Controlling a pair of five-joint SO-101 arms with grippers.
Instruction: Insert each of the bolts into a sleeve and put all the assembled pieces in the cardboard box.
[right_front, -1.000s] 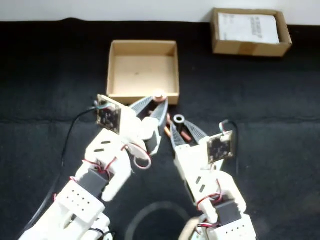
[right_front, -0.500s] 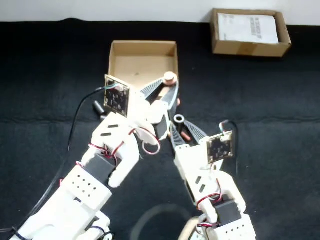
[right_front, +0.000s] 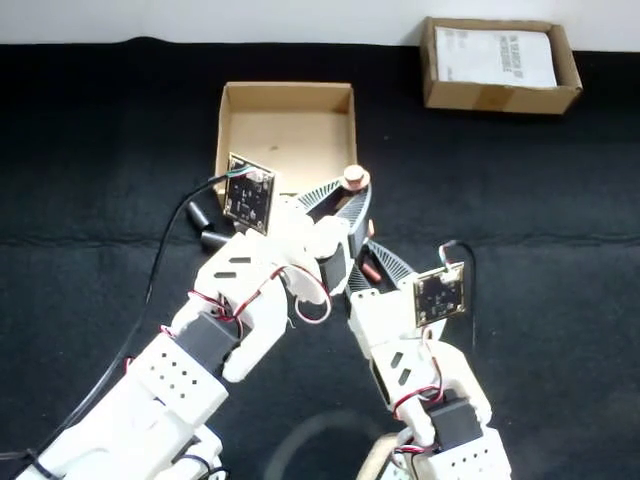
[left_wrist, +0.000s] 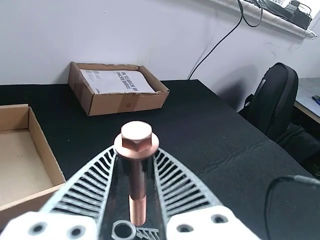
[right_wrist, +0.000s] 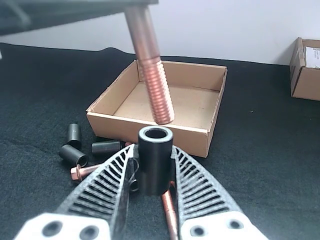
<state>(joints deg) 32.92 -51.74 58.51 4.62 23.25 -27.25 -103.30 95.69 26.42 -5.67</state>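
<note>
A white paper sheet (right_front: 497, 55) lies in the shallow brown cardboard tray (right_front: 500, 98) at one o'clock on the table in the high view, with a dark heading and grey lines beneath, too small to read. The left wrist view shows a bold line of capitals along one edge.
</note>
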